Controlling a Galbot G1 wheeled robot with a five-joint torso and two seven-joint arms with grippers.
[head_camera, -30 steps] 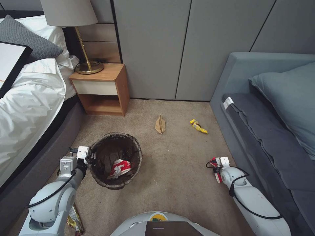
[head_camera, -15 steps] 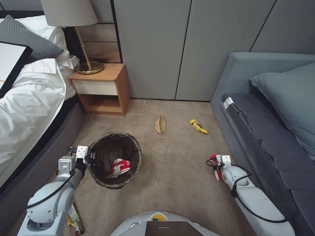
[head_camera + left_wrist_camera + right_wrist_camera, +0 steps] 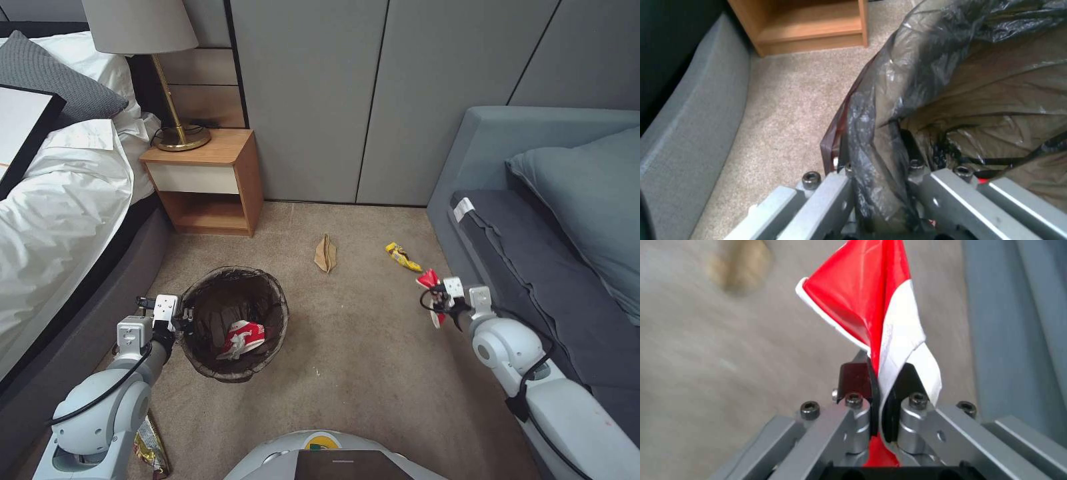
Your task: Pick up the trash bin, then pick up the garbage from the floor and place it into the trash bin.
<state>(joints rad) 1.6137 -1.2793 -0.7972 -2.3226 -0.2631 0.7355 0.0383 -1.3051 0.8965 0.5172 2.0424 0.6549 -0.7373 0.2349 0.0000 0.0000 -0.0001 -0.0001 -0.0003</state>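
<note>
The trash bin (image 3: 233,322), round and lined with a dark bag, is held at its left rim by my left gripper (image 3: 179,319), which is shut on the bag-covered rim (image 3: 871,186). A red-and-white wrapper (image 3: 241,338) lies inside the bin. My right gripper (image 3: 437,301) is lifted above the floor beside the sofa and is shut on another red-and-white wrapper (image 3: 880,316). On the carpet beyond lie a flat brown paper bag (image 3: 325,253) and a yellow snack packet (image 3: 403,257). A further packet (image 3: 151,448) lies by my left arm.
A bed (image 3: 60,200) runs along the left, and a wooden nightstand (image 3: 207,177) with a lamp stands at the back left. A grey sofa (image 3: 553,253) lines the right side. Grey wall panels (image 3: 373,93) close the back. Open carpet (image 3: 353,347) lies between bin and sofa.
My right gripper has risen and moved forward with the red-and-white wrapper, away from the floor. The left gripper and the bin have barely shifted.
</note>
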